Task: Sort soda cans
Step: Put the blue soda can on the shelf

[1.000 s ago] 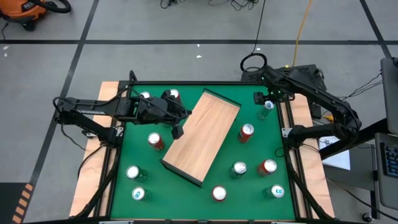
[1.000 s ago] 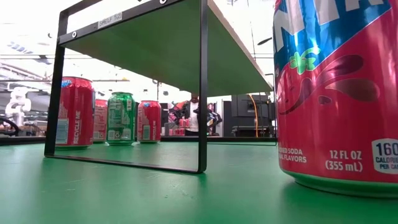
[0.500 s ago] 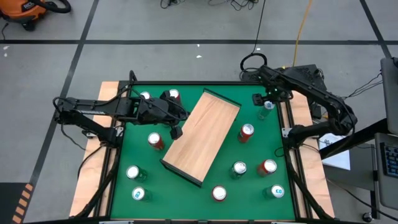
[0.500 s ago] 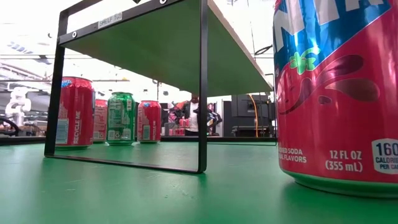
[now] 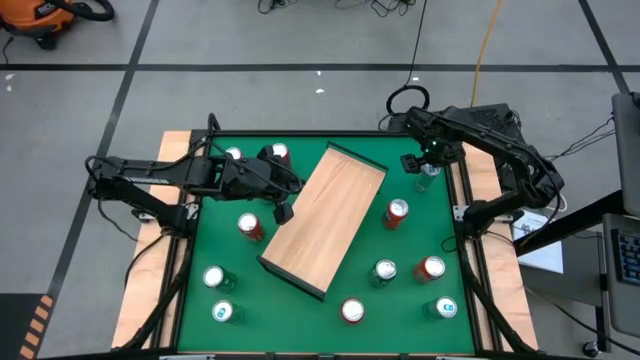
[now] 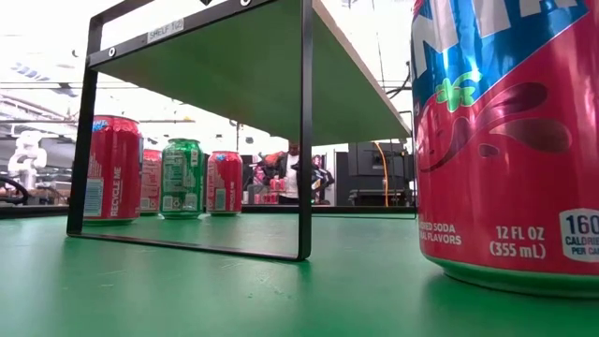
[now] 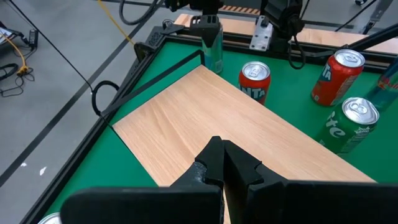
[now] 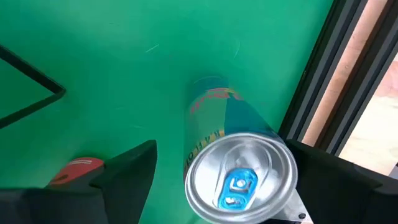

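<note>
Only the right arm has shifted since a second ago: its wrist has swung a little inward along the far right corner of the bench (image 5: pixel 205 225), so the right end effector (image 8: pixel 214 177) now sits directly above the teal can (image 5: pixel 428 172) that stands by the right rail. In the right wrist view that can (image 8: pixel 239 174) shows its silver top straight below the camera, with one dark finger on each side of it. The fingers are spread wide and clear of the can's sides, so nothing is gripped yet. I judge this to be the line-up before a descent and a grasp, the first real step toward moving this can.

Everything else looks as it did. The left end effector (image 7: pixel 225 163) is pressed shut with nothing between its fingers, hovering over the near-left edge of the wooden shelf (image 5: pixel 325 218) that lies slanted across the middle of the green surface. No can has changed place: two red ones (image 5: pixel 277 153) sit at the far left, one red can (image 5: pixel 250 227) lies left of the shelf, a red can (image 5: pixel 397 211) stands just right of it, and a green can (image 5: pixel 384 271) and more red, green and teal cans are scattered along the near half. Nothing is grouped by colour so far, so the sorting appears barely begun. The low view shows only a big red can (image 6: pixel 505 140) up close and others (image 6: pixel 182 178) beyond the shelf frame.
</note>
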You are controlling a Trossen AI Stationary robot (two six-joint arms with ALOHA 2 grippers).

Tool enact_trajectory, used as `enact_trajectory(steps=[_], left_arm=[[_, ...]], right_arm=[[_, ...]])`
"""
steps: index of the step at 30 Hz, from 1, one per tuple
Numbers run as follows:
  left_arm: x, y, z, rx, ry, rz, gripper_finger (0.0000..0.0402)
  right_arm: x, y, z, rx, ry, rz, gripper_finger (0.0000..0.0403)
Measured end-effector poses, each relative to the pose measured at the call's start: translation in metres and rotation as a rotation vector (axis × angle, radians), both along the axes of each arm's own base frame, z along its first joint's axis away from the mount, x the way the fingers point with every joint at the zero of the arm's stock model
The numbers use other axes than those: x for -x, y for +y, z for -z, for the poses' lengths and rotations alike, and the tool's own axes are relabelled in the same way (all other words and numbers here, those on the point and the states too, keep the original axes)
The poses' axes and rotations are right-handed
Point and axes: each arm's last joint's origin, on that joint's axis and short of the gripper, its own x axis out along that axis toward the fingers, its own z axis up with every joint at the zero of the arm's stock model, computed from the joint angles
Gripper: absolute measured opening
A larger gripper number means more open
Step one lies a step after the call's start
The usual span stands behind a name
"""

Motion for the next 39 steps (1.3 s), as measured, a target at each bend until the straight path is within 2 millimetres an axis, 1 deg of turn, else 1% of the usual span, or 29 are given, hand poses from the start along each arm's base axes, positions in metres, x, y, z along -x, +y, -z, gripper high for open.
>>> enact_trajectory(steps=[9, 21, 24, 34, 39], left_arm=[[0.0, 0.0001, 0.0, 0.004, -0.001, -0.003, 0.0], [0.0, 0.0, 0.0, 0.005, -0.001, -0.002, 0.0], [0.0, 0.0, 0.0, 0.006, -0.002, -0.001, 0.0], [0.0001, -0.0004, -0.0001, 0.009, -0.002, 0.003, 0.0], [0.0001, -0.0004, -0.0001, 0.009, -0.002, 0.004, 0.0]], right_arm=[[-0.0022, -0.0023, 0.0051, -0.022, 0.021, 0.0, 0.0337], [-0.0009, -0.001, 0.0052, -0.037, 0.036, 0.0, 0.0334], [-0.0008, -0.0011, 0.0052, -0.035, 0.039, -0.002, 0.0321], [-0.0007, -0.001, 0.005, -0.034, 0.039, -0.007, 0.0245], [-0.0005, -0.0007, 0.0049, -0.036, 0.04, -0.014, 0.0233]])
